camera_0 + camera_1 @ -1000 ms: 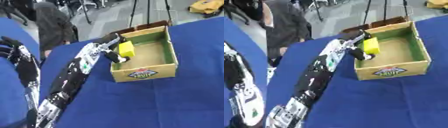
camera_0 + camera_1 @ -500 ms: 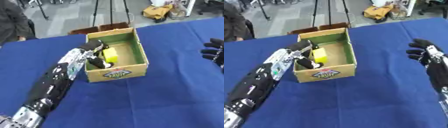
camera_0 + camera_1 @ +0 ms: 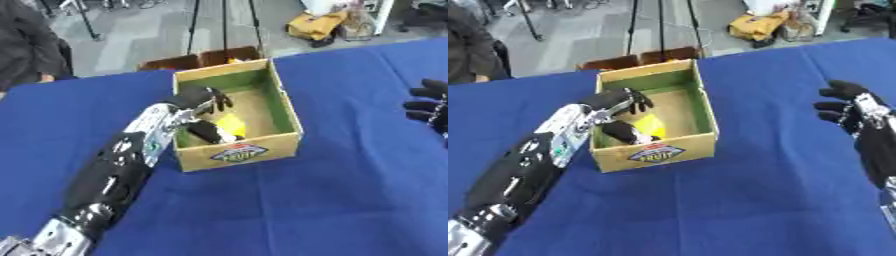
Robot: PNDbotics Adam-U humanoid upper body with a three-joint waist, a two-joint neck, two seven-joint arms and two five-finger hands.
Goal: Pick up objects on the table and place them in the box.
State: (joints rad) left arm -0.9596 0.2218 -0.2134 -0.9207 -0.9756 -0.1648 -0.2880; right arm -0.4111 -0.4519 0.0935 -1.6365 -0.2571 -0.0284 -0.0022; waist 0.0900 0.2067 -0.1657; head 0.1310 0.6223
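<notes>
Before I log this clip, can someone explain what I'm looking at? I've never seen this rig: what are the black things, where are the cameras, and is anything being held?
Both pictures come from two side-by-side cameras in the robot's head, looking down at a table under a blue cloth. The long black and silver limb from the lower left is the robot's left arm; its left hand reaches over the near-left wall of an open cardboard box. Inside lies a yellow object, right by the thumb and fingers. Whether the hand grips it or has let go cannot be told. The black shape at the right edge is the right hand, fingers relaxed, holding nothing, above the cloth. No other loose objects show on the cloth.
</notes>
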